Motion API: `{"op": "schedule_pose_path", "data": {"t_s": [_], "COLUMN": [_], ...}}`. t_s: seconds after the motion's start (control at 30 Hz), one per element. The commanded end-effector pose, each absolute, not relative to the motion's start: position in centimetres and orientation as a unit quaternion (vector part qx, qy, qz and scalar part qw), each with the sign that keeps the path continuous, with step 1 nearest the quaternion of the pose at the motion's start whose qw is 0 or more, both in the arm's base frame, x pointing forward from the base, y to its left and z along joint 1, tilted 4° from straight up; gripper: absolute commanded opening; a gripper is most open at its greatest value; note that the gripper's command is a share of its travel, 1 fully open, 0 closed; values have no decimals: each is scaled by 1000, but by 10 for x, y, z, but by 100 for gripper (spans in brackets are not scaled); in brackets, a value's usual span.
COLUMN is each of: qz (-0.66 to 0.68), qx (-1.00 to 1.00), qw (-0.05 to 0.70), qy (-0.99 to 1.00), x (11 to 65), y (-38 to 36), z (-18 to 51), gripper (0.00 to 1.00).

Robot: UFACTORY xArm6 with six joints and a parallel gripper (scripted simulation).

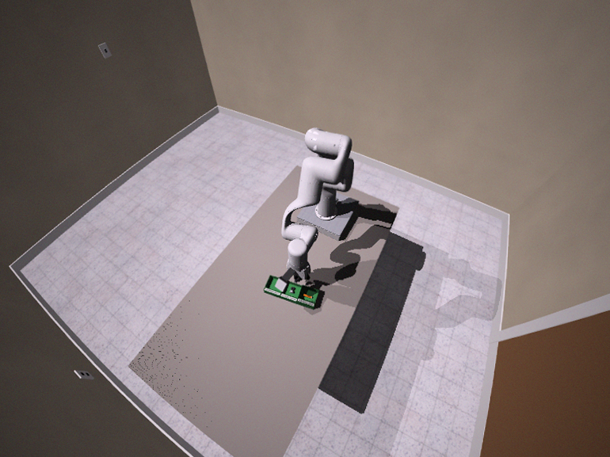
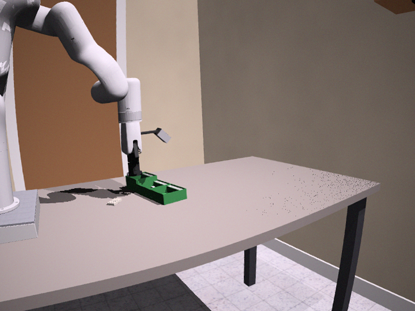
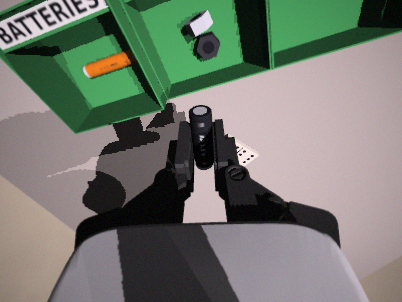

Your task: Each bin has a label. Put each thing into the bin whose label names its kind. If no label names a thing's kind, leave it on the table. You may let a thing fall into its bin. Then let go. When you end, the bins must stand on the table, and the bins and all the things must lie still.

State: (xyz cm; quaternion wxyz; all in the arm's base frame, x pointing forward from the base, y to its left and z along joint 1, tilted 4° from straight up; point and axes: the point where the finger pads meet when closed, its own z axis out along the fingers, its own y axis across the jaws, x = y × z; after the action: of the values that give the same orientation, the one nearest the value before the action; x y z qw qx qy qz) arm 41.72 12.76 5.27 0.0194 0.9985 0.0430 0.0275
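My gripper (image 3: 202, 136) is shut on a dark battery with a pale round end. It hangs just beside the near edge of a green row of three bins (image 3: 200, 45). The left bin, labelled BATTERIES (image 3: 45, 22), holds an orange battery (image 3: 106, 65). The middle bin holds a dark hex nut (image 3: 207, 46) and a pale grey block (image 3: 199, 23). In the top and exterior views the gripper (image 2: 134, 168) stands at the end of the bins (image 2: 156, 188) nearest the arm's base. The other labels are out of view.
A white domino (image 3: 245, 154) lies on the table under my right finger; it also shows in the exterior view (image 2: 114, 201) next to the bins. The arm's grey base plate (image 2: 8, 217) stands at the table's left end.
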Motion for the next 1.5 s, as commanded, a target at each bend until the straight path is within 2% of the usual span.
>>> {"op": "schedule_pose_path", "data": {"t_s": [0.0,0.43,1.47], "qz": [27,26,14], "qx": [993,957,757], "qw": [22,28,49], "qy": [114,287,651], "x": [426,445,445], "y": [149,208,208], "z": [53,52,52], "gripper": [0,0,0]}}
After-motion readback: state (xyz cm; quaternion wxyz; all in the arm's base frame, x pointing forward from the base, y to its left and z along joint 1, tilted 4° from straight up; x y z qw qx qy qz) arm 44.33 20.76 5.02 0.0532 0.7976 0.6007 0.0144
